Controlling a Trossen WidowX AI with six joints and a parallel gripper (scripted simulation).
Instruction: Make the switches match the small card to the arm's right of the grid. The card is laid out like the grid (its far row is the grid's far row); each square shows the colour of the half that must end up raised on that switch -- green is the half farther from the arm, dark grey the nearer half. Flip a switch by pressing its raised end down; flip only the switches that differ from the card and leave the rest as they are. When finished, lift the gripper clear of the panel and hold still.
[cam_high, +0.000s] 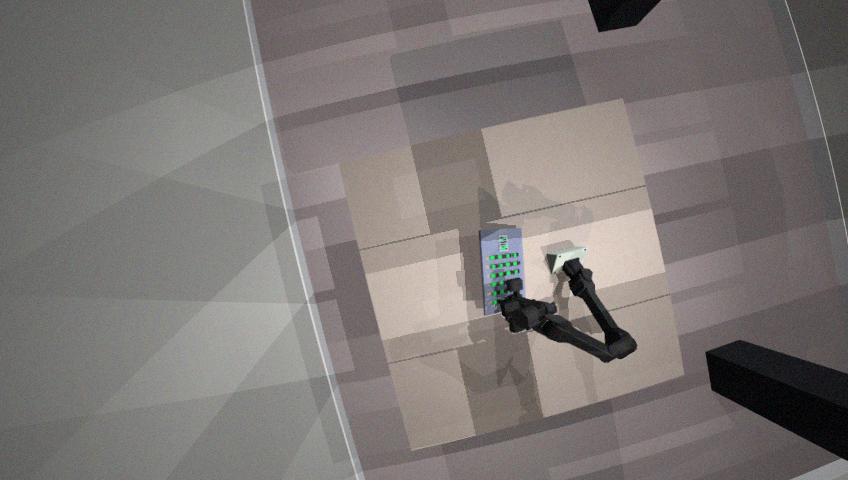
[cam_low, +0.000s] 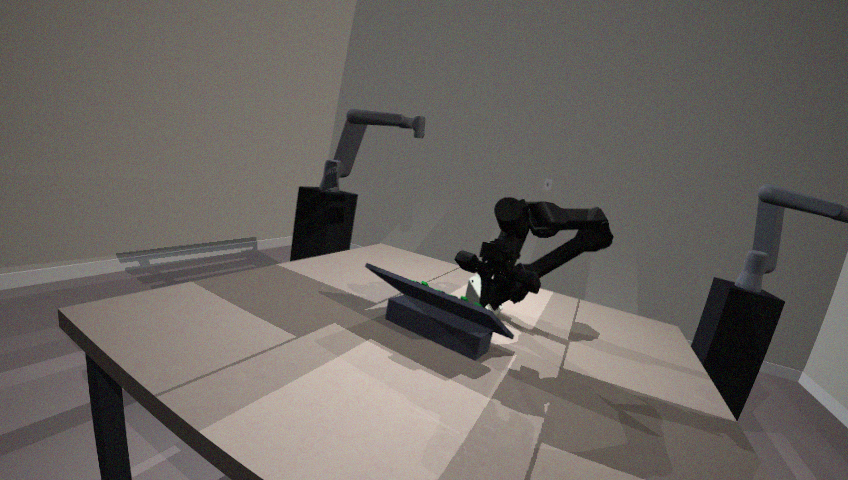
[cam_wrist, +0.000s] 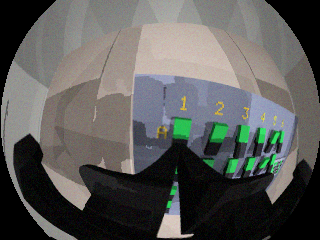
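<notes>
The tilted blue-grey switch panel (cam_high: 489, 242) (cam_low: 416, 290) (cam_wrist: 150, 95) carries rows of green and dark switches. The small card (cam_high: 503, 242) (cam_wrist: 278, 166) is at its far end beyond column 6; its squares are too small to read surely. My gripper (cam_wrist: 178, 147) (cam_low: 490, 304) is shut and empty, with its tips at the near side of switch A1 (cam_wrist: 182, 129). The green far half of A1 shows; the tips hide its dark half, and contact cannot be told. Switch A2 (cam_wrist: 217, 135) shows green far and dark near halves. The gripper hides switches in the nearer rows of column 1.
A dark block (cam_low: 437, 327) supports the panel on the table (cam_high: 559, 160) (cam_low: 285, 368). The arm's pale base plate (cam_high: 568, 256) is beside the panel. Two black pedestals (cam_low: 324, 226) (cam_low: 737, 344) with grey arms stand beyond the table. Patchy shadows cross the scene.
</notes>
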